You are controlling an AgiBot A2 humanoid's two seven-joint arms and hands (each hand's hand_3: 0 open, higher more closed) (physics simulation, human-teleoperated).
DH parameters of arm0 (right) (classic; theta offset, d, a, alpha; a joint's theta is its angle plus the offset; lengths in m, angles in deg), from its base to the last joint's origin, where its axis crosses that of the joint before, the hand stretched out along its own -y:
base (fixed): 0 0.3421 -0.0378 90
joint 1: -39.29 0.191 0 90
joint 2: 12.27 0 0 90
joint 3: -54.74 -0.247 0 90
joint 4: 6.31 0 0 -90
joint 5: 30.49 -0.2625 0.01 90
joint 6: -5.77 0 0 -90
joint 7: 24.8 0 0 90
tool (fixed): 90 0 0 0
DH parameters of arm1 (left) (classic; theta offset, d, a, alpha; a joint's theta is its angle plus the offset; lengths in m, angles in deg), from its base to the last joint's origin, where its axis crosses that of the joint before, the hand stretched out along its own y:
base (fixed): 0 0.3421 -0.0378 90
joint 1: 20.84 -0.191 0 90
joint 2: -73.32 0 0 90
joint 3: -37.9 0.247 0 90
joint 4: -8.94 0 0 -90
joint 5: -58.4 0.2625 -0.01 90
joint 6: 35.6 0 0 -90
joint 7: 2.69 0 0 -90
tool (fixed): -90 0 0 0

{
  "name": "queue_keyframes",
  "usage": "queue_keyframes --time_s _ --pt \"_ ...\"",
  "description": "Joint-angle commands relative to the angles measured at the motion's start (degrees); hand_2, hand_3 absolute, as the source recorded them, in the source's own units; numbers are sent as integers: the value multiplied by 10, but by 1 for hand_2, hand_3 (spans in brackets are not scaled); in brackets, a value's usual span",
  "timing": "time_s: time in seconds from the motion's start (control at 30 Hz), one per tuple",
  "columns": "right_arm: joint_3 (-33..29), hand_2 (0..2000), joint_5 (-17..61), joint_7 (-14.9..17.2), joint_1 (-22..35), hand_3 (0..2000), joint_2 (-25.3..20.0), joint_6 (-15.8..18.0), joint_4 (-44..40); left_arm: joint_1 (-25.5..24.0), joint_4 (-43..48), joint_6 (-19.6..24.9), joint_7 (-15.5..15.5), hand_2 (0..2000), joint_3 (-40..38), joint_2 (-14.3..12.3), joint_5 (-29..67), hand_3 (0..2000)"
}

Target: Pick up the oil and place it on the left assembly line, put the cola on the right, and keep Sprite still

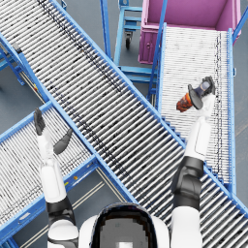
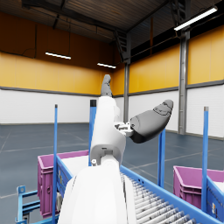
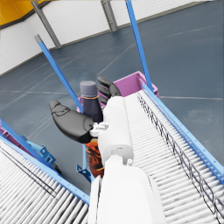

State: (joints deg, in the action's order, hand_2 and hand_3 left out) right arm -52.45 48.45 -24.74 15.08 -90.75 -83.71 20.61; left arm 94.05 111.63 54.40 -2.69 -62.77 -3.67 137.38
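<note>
The cola (image 1: 185, 102) is a dark bottle with a grey cap and an orange-red label. My right hand (image 1: 202, 92) grips it just above the rollers of the right assembly line (image 1: 193, 53), with the bottle tilted. In the right wrist view the cola (image 3: 91, 105) sits between the thumb and fingers of the right hand (image 3: 81, 120). My left hand (image 1: 48, 135) hovers over the left assembly line (image 1: 19, 160), fingers spread and holding nothing; the left wrist view shows the left hand (image 2: 140, 122) raised and empty. No oil or Sprite shows in any view.
A wide roller conveyor (image 1: 97, 97) runs diagonally between the two side lines, with blue rails. A pink bin (image 1: 189, 12) stands at the far end of the right line. Blue frame posts (image 1: 105, 24) rise beyond the conveyor.
</note>
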Motion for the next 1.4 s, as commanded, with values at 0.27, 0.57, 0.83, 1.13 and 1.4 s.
queue_keyframes --time_s 0.27,0.57,0.83,1.13,1.4 --pt "76 0 0 -1 -41 0 12 -5 327 33 -3 0 0 0 4 7 0 0" --pt "147 0 0 -1 -258 0 11 -5 608 70 -15 0 0 0 25 9 0 0" --pt "197 0 1 -1 -355 0 19 -5 668 64 -14 0 0 0 33 5 0 0" --pt "207 0 -42 11 -380 0 30 6 671 25 -13 -11 -11 0 68 17 -42 0" --pt "239 0 -112 30 -426 0 56 25 707 -19 -7 -30 -30 0 130 42 -113 0"
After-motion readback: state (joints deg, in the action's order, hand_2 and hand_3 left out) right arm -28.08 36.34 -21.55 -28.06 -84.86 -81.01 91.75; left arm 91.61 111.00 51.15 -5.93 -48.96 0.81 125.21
